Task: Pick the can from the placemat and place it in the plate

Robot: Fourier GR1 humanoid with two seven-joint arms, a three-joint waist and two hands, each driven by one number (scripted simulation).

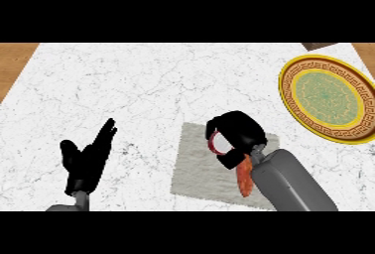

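Note:
A grey placemat (pixel 199 168) lies on the white marble counter at lower centre. Over its right part my right hand (pixel 238 129) is curled round the can (pixel 218 141), of which only a red and white sliver shows between the fingers. An orange carrot-like object (pixel 244 179) lies on the mat just beside the right forearm. The plate (pixel 328 96), yellow-rimmed with a green patterned centre, sits at the far right of the counter, apart from the hand. My left hand (pixel 86 158) rests open at lower left, fingers up.
The marble counter (pixel 132 84) spreads wide behind and between the hands. Wooden floor shows at the top left and top right corners. A dark object (pixel 316 45) peeks in at the top right edge, behind the plate.

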